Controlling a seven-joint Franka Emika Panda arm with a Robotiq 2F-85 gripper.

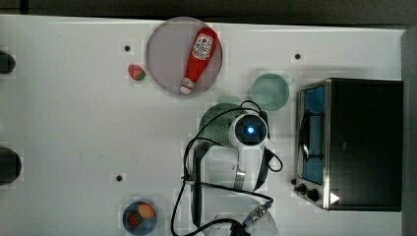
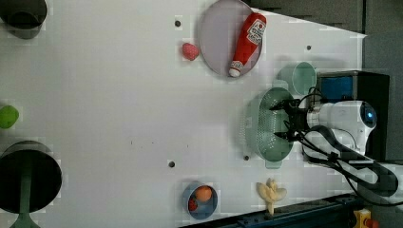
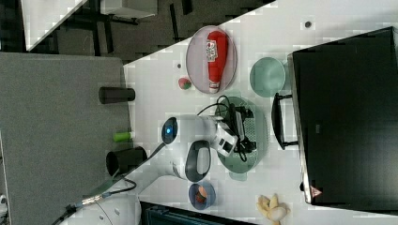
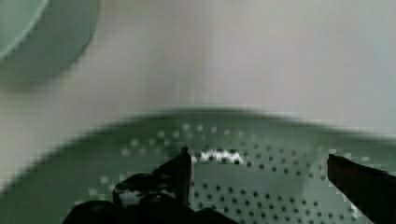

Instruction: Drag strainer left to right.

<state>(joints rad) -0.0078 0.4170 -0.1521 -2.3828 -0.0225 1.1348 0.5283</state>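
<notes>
Hovering over the strainer, our gripper stands with its fingers spread wide, holding nothing.

We see the strainer on the white table, with the teal cup near its one o'clock in the top view, the black toaster oven at three, and the plate bearing a ketchup bottle at eleven; a small bowl of toy fruit lies at seven.

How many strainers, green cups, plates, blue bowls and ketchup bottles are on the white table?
strainer: 1
green cup: 1
plate: 1
blue bowl: 1
ketchup bottle: 1
Total: 5
</notes>
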